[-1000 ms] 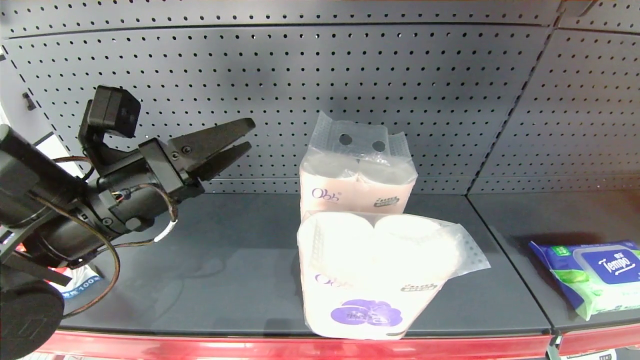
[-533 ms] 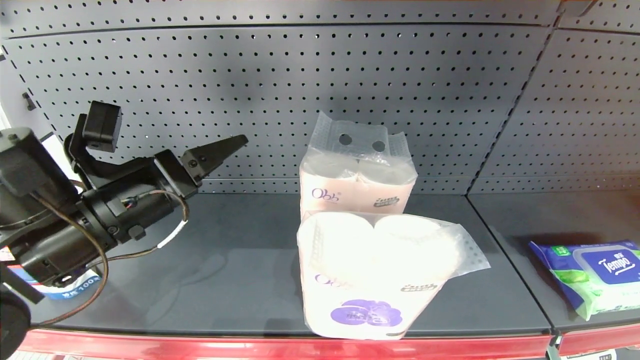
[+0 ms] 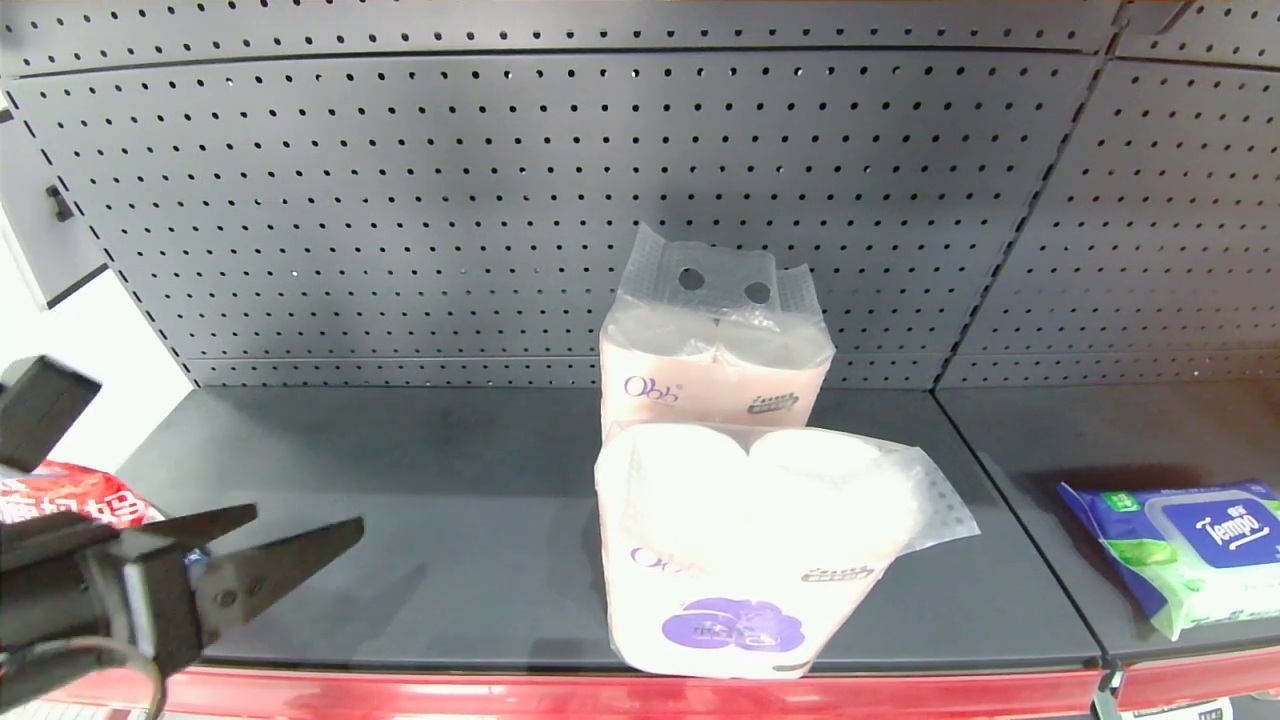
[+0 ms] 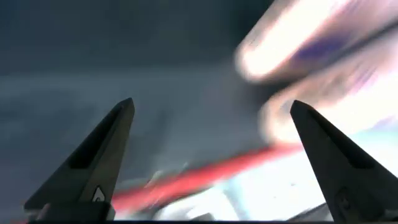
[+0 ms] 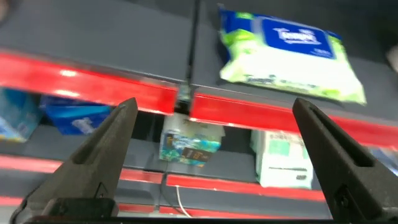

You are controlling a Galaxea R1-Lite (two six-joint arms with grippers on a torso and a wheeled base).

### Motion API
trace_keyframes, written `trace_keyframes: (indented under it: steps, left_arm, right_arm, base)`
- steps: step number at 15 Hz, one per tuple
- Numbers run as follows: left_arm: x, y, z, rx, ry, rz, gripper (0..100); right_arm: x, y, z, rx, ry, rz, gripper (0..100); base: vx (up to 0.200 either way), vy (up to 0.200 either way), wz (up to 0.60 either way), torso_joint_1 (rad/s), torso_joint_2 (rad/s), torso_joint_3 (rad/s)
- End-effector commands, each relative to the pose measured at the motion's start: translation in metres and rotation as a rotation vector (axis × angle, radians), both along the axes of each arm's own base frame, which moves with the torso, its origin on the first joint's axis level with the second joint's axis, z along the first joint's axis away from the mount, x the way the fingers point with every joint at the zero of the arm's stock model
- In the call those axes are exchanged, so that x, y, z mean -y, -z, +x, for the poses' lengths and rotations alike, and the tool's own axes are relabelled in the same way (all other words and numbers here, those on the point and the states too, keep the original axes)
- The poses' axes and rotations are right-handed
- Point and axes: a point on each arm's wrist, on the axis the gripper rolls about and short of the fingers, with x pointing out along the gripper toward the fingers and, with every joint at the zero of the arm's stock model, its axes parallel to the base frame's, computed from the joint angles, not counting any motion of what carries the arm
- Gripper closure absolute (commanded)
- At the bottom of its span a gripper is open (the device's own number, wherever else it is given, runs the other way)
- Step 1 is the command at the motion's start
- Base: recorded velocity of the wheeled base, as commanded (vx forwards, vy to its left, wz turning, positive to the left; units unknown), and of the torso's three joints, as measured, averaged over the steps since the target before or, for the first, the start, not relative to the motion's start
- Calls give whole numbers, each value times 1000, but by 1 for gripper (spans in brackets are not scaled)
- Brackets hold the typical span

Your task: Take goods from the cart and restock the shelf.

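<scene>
Left gripper (image 3: 305,517) and right gripper (image 5: 214,102) gape empty before the shelf (image 3: 450,480); the next cart run should steer clear of the toilet-paper packs (image 3: 740,540).

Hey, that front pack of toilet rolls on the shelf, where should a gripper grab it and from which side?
Probably the loose plastic handle flap sticking out at the front pack's upper right, approached from the front right. It is thin enough to pinch; the body is bulky and soft, and the rear pack stands close behind it.
</scene>
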Motion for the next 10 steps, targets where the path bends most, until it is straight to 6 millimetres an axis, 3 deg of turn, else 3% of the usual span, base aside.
trace_keyframes:
  steps: [1,2,4,7,8,10]
  left_arm:
    - [-16,-13,-39,109,-22,43,0]
    - [-19,-18,-45,110,-21,52,0]
    - [-20,-24,-48,120,-6,84,0]
    - [-23,-22,-56,181,39,173,0]
    - [-23,-22,-57,195,45,185,0]
    - [-24,-23,-58,206,51,199,0]
  right_arm:
    - [0,-56,25,-65,100,90,0]
    - [1,-75,49,-144,27,136,0]
    - [-4,-71,71,-240,-151,132,0]
    - [-17,-85,154,-224,-229,114,0]
    - [-29,-83,172,-281,-286,111,0]
    - [-49,-76,194,-363,-355,108,0]
  base:
    - [0,0,0,0,0,0]
    - [0,0,0,0,0,0]
    - [0,0,0,0,0,0]
    - [0,0,0,0,0,0]
    - [0,0,0,0,0,0]
    - [0,0,0,0,0,0]
